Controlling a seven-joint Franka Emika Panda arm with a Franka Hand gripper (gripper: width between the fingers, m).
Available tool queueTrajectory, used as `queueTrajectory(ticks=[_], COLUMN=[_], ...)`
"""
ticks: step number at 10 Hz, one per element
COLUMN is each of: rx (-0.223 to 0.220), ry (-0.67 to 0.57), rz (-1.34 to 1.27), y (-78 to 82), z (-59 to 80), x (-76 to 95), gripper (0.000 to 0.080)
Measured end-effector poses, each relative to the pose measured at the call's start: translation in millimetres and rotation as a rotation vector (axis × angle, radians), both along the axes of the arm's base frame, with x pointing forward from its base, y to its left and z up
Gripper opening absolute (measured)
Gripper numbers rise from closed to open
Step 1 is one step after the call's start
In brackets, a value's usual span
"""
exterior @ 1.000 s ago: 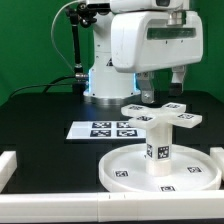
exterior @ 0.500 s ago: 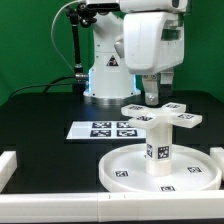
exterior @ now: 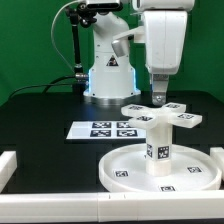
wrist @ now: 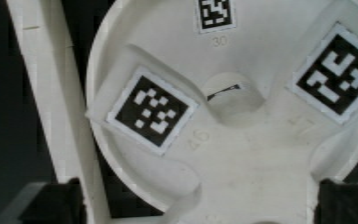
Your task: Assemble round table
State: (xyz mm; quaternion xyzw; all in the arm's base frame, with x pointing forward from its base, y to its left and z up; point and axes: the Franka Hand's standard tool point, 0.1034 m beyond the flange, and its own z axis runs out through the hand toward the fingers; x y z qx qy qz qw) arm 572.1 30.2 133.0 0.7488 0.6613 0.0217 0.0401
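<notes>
Just behind the long white front bar sits the large rimmed round disc (exterior: 163,170), and we place everything by it. The short thick cylinder (exterior: 160,146) stands upright at its middle, carrying the small cross-shaped piece (exterior: 161,115), whose arms lie level. Just behind and above the cross hangs our gripper (exterior: 159,97), fingers pointing down, jaws parted around nothing. Beyond the disc lies the marker board (exterior: 104,129)

One big round disc (exterior: 160,170) on the table (exterior: 45,115), one short thick cylinder (exterior: 159,148) standing on it, one cross-shaped piece (exterior: 160,115) on top. That's three kit parts. One marker board (exterior: 103,129) carrying four tags. One robot arm, one pincer (exterior: 159,98). White bars (exterior: 8,166): three visible.
</notes>
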Motion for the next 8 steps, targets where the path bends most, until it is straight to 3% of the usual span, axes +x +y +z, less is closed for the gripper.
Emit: queueTrajectory(ticks=[8], rx=[-0.018], ry=[0.039], rz=[0.032], y=[-0.8], z=[-13.9], x=[2.5], gripper=[0.0649])
